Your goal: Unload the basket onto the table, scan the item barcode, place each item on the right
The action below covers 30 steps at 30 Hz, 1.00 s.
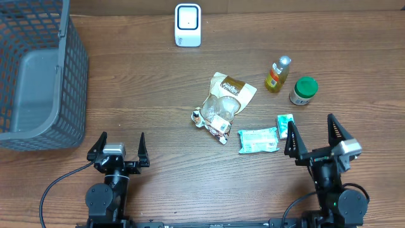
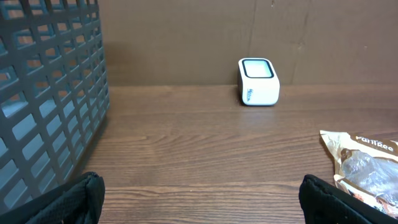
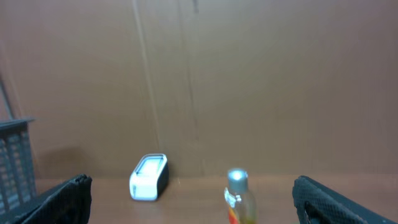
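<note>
Holds the left fingers point(image 1: 99, 144) spread wide at the near edge of the tabletop point(image 1: 145, 95), gripping nothing. Holds the right fingers point(image 1: 292, 138) just as wide and just as empty, one tip high above the level of a small teal box point(image 1: 285, 121) and a pale wipes pack point(image 1: 258, 140). Finds a crumpled snack bag point(image 1: 224, 101) lying mid-table, further out, between the two arms. Spots a yellow bottle point(image 1: 277, 74) and a green-lidded jar point(image 1: 303, 91) standing side by side beyond the right fingers. Sees the white scanner point(image 1: 188, 25) at the far edge, well apart from every item. Has the grey mesh basket point(image 1: 74, 88) at the far left, beyond the left fingers.
</note>
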Motion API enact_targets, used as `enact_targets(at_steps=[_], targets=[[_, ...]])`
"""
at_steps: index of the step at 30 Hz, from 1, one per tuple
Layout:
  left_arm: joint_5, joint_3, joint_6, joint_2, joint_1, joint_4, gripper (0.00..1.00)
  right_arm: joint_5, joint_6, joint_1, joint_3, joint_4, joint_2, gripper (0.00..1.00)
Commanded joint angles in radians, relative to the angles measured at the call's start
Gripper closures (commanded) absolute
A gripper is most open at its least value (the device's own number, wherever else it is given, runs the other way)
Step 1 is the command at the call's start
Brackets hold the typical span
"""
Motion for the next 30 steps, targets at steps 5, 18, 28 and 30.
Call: enact_targets(at_steps=[5, 18, 28, 30], targets=[[-0.006, -0.006, 0.022, -0.011, 0.005, 0.002, 0.0, -0.013, -0.003, 0.005, -0.076, 0.042, -0.052, 0.0], [-0.006, -0.006, 0.023, -0.011, 0.005, 0.002, 0.0, 0.003, -0.003, 0.005, -0.076, -0.269, -0.064, 0.0], [-0.006, -0.006, 0.023, -0.011, 0.005, 0.002, 0.01, 0.002, 0.0, 0.031, -0.076, -0.268, -0.064, 0.0], [-0.006, -0.006, 0.022, -0.011, 0.005, 0.002, 0.0, 0.002, 0.0, 0.031, -0.076, -0.267, -0.064, 0.0]])
